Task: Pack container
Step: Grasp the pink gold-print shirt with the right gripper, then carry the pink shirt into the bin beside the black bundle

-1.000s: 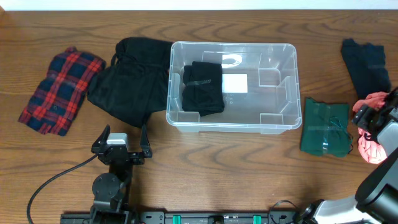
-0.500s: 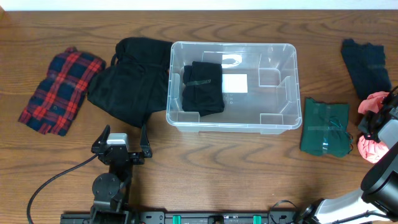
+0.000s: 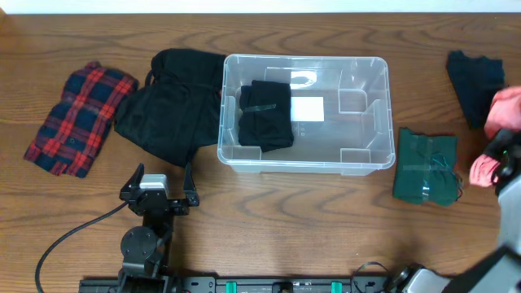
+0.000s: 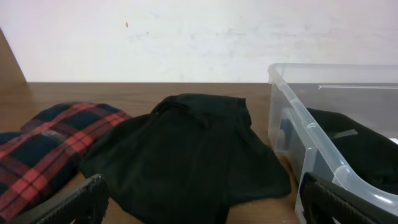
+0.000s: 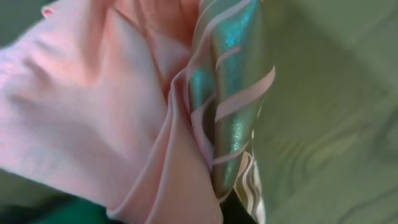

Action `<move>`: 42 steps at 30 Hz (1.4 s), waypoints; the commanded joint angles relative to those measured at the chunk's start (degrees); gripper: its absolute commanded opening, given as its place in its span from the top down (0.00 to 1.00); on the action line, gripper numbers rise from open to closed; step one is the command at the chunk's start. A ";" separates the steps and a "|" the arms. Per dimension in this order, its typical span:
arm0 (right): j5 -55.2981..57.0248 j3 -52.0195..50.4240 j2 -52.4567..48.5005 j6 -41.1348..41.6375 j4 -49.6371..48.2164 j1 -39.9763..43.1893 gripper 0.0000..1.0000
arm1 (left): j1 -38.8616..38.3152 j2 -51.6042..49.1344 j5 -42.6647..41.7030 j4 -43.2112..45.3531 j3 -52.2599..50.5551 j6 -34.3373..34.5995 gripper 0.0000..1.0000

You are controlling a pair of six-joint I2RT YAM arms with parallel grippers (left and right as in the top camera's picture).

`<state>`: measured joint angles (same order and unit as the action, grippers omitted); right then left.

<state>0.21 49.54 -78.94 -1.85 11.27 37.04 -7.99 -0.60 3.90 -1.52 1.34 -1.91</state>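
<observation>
We see soft, even light; the bin (image 3: 305, 57) glints at its rim. Close pink cloth (image 5: 93, 112) fills our blurred right-wrist view.

Robot lab workbench: wooden table (image 3: 285, 220), plain white wall (image 4: 186, 37), cabled arm base (image 3: 145, 244).

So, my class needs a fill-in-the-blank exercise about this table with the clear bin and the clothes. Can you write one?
1. The folded garment inside the bin is ___.
2. The right gripper is shut on a ___ cloth.
3. Between the bin and the right gripper lies a folded ___ bundle.
4. The left gripper holds nothing; its jaws stand ___.

Missing words: black; pink; green; open.
</observation>
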 commanded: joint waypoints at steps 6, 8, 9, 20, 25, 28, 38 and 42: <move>-9.97 0.92 14.43 -3.96 -0.81 -12.70 0.99 | -0.09 0.33 1.70 -2.10 -1.11 -0.79 0.02; -10.14 1.11 16.33 -6.38 -0.83 -18.53 0.99 | -0.09 0.33 1.70 -2.10 -1.11 -0.79 0.02; -10.12 1.14 16.94 -7.82 -0.85 -21.11 0.99 | -0.09 0.33 1.70 -2.10 -1.11 -0.79 0.02; -4.72 1.14 13.53 -22.43 0.44 -46.12 0.99 | -0.09 0.33 1.70 -2.10 -1.11 -0.79 0.02; -4.70 1.14 7.10 -29.99 1.81 -52.65 0.99 | -0.09 0.33 1.70 -2.10 -1.11 -0.81 0.02; -4.72 1.14 3.74 -31.45 1.68 -53.88 0.99 | -0.09 0.33 1.70 -2.10 -1.11 -0.79 0.02; -5.07 1.14 -6.60 -36.13 -3.10 -54.36 0.99 | -0.09 0.33 1.70 -2.12 -1.11 -0.79 0.02; -8.48 1.14 -8.13 -49.11 -2.86 -54.36 0.99 | -0.09 0.33 1.70 -2.10 -1.11 -0.79 0.02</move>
<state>-5.67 49.54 -86.32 -40.58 8.84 -16.86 -7.99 -0.60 3.90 -1.52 1.34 -1.93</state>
